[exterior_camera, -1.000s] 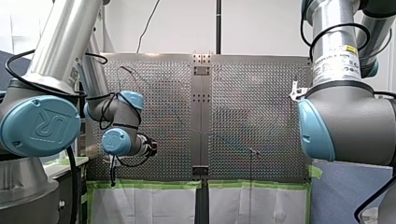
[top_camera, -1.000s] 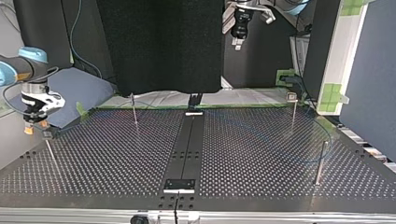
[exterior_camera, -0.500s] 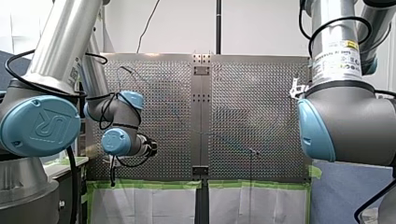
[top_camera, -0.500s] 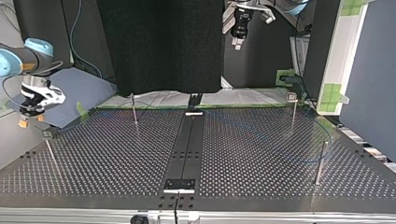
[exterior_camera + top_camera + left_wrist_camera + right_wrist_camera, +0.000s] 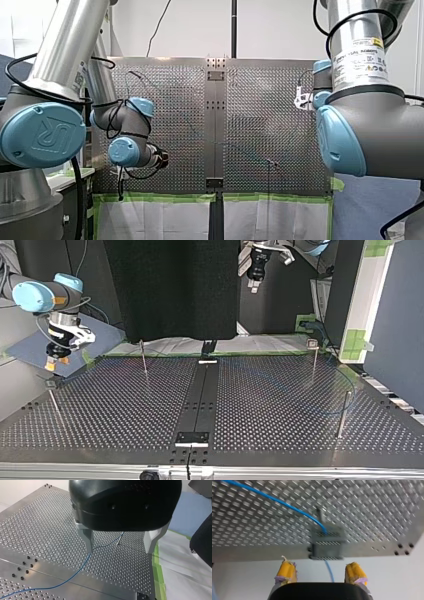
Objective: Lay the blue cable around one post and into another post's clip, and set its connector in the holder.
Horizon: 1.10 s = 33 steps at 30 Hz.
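The thin blue cable [image 5: 80,566] lies across the perforated table [image 5: 37,530] below my left gripper [image 5: 119,547], which hangs open above it with nothing between its metal fingers [image 5: 87,540]. In the right wrist view the blue cable [image 5: 274,500] runs into a grey clip block [image 5: 327,543] on a post, and a short end hangs out toward my right gripper [image 5: 320,572]. Its yellow pads [image 5: 285,570] stand apart, open and empty, short of the clip. In the top view my right gripper [image 5: 54,361] hovers over the table's left far corner, and my left gripper [image 5: 254,286] is high at the back.
Thin upright posts [image 5: 143,357] [image 5: 313,357] [image 5: 343,415] [image 5: 52,401] stand on the table. A black strip [image 5: 200,395] runs down its middle with a holder plate [image 5: 191,438] at the near end. A faint cable arc [image 5: 347,387] lies at the top view's right. Green tape [image 5: 160,197] edges the table.
My right arm has swung: in the top view its gripper rose and shifted right, further over the table's corner; in the front view its wrist came in leftward. My left arm stayed still.
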Motion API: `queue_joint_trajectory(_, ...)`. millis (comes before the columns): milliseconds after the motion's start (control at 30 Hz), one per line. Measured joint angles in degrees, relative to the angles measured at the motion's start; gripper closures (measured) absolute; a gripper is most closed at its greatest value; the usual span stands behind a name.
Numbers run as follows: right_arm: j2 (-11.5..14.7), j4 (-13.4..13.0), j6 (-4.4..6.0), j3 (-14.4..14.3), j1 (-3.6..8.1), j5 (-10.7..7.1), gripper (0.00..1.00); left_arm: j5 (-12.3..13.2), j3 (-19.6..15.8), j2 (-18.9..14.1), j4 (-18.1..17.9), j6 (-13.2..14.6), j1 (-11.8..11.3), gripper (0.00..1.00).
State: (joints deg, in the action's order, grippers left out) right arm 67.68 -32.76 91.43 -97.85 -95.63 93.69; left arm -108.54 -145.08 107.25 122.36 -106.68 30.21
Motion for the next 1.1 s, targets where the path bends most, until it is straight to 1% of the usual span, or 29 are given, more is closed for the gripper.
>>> queue_joint_trajectory(133,0.0,1.4,-1.70,-1.5,-1.80,-0.33,0.01,0.3,0.0,0.0,-0.1,-0.1,0.0,0.00)
queue_joint_trajectory(300,0.0,3.7,-3.65,-1.9,-4.19,-0.96,0.01,0.8,0.1,0.0,-1.3,-0.4,0.0,0.00)
queue_joint_trajectory(400,-0.1,4.5,-4.20,-1.9,-5.48,-1.31,0.01,1.4,0.5,0.0,-2.3,-1.0,-0.1,0.00)
queue_joint_trajectory(467,-0.1,4.7,-4.35,-1.9,-6.20,-1.72,0.01,2.0,1.0,0.0,-2.7,-1.3,0.0,0.00)
queue_joint_trajectory(567,-0.1,4.9,-4.45,-2.1,-7.58,-2.87,0.01,3.2,2.1,0.0,-2.8,-1.6,0.2,0.00)
queue_joint_trajectory(700,-0.2,4.9,-4.47,-2.9,-9.62,-4.43,0.01,4.2,3.9,0.0,-2.6,-1.8,0.4,0.00)
queue_joint_trajectory(833,-0.3,4.5,-4.48,-3.7,-11.59,-5.16,0.01,4.4,5.8,0.0,-2.4,-1.8,0.5,0.00)
queue_joint_trajectory(967,-0.3,4.5,-4.49,-4.0,-13.54,-5.91,0.01,4.3,7.7,0.0,-2.2,-1.4,0.6,0.00)
queue_joint_trajectory(1100,-0.4,4.2,-4.44,-4.1,-15.71,-6.24,0.01,3.3,8.2,0.0,-1.5,-1.3,0.4,0.00)
